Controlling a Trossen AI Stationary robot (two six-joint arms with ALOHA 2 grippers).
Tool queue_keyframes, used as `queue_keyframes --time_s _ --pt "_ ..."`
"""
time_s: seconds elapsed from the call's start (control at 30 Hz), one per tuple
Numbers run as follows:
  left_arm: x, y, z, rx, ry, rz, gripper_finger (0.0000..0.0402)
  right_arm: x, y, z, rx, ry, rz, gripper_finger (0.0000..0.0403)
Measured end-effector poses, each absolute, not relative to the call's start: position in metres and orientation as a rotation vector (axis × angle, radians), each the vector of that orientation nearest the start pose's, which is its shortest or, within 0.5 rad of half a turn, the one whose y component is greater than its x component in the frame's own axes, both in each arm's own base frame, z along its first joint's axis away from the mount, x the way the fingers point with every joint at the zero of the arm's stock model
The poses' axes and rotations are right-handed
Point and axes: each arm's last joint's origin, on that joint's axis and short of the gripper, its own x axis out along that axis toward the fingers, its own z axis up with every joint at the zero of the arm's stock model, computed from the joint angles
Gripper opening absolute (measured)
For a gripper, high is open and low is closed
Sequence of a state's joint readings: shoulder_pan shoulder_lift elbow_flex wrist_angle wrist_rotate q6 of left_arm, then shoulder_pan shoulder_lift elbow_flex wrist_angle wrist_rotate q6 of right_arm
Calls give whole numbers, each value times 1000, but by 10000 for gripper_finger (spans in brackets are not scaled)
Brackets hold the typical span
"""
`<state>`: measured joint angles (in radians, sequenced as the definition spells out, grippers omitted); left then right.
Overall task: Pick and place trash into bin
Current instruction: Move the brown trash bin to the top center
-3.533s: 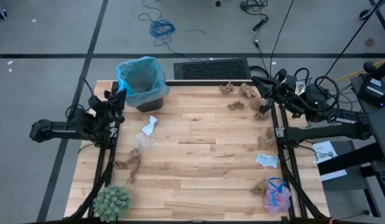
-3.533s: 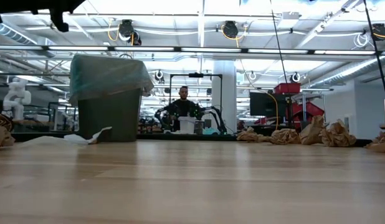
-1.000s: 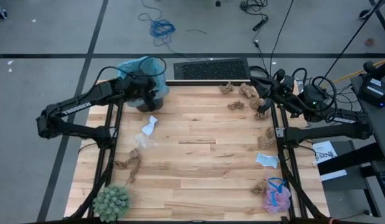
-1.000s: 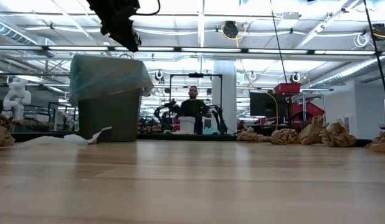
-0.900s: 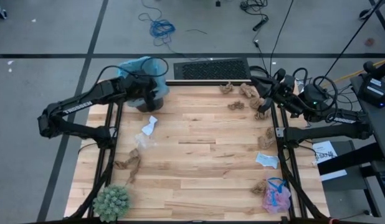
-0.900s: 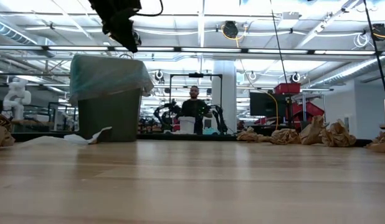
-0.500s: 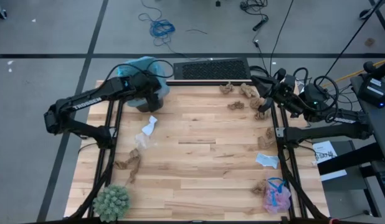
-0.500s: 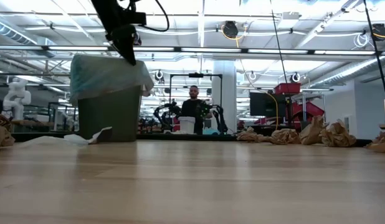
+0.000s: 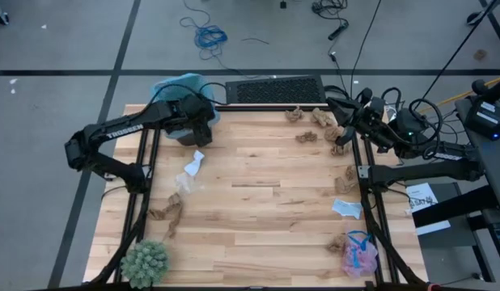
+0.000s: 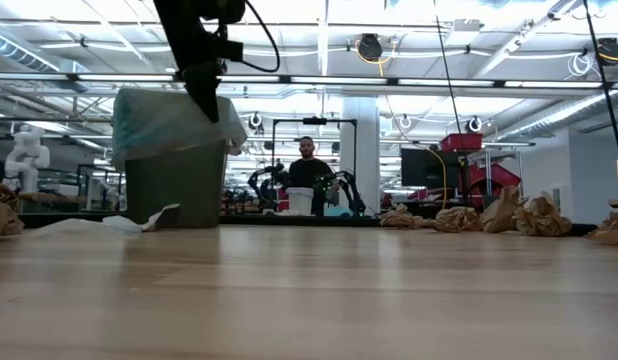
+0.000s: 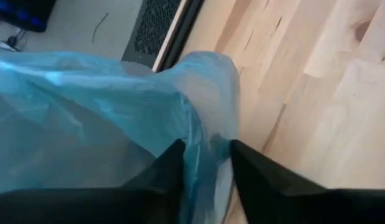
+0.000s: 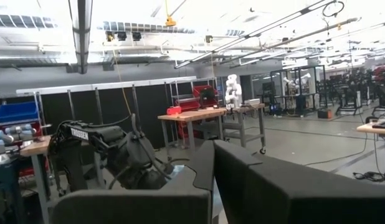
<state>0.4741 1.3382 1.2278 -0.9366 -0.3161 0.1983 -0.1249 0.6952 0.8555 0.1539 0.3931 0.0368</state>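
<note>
- Trash is lying scattered over the wooden surface (image 9: 258, 202), none of it between either arm's jaws.
- Left gripper (image 9: 200, 121) is hanging over the near rim of the bin (image 9: 175, 87), at the far left corner of the surface.
- In the left wrist view, the two fingers (image 11: 171, 168) are standing slightly apart with a fold of the light-blue bag (image 11: 86, 106) showing between them; whether they are pinching the bag cannot be told.
- In the low view, the left gripper (image 10: 202, 95) is pointing down, its tip level with the top of the bin (image 10: 174, 180).
- White paper bit (image 9: 193, 164) is lying on the surface just below the left jaws, on the near side of the bin.
- Brown paper wad (image 9: 167, 210) is lying farther toward the near edge, well apart from the left jaws.
- Right gripper (image 9: 337, 105) is waiting at the far right corner of the surface, jaws fully closed and empty.
- Brown paper wads (image 9: 315, 125) are lying clustered right beside the right jaws.
- Pink mesh puff (image 9: 359, 257) is lying at the near right corner, well apart from both jaws.
</note>
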Motion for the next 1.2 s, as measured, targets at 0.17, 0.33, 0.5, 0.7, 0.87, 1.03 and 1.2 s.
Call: queue_keyframes --time_s 0.17,0.33,0.5,0.7,0.87,1.03,1.2 --pt "231 121 310 102 1116 553 12 137 -28 400 78 -324 -508 0" --pt "240 114 325 140 1037 512 7 137 -28 400 77 -324 -509 0" --pt "251 107 344 152 898 441 5 137 -28 400 61 -320 -511 0" --pt "258 98 364 131 779 317 5 137 -28 400 60 -321 -511 0" --pt "259 87 375 89 742 172 5 137 -28 400 60 -323 -510 0" --pt "264 78 375 33 808 82 5 137 -28 401 60 -325 -510 0" --pt "278 73 388 10 819 55 4 137 -28 401 65 -328 -510 0"
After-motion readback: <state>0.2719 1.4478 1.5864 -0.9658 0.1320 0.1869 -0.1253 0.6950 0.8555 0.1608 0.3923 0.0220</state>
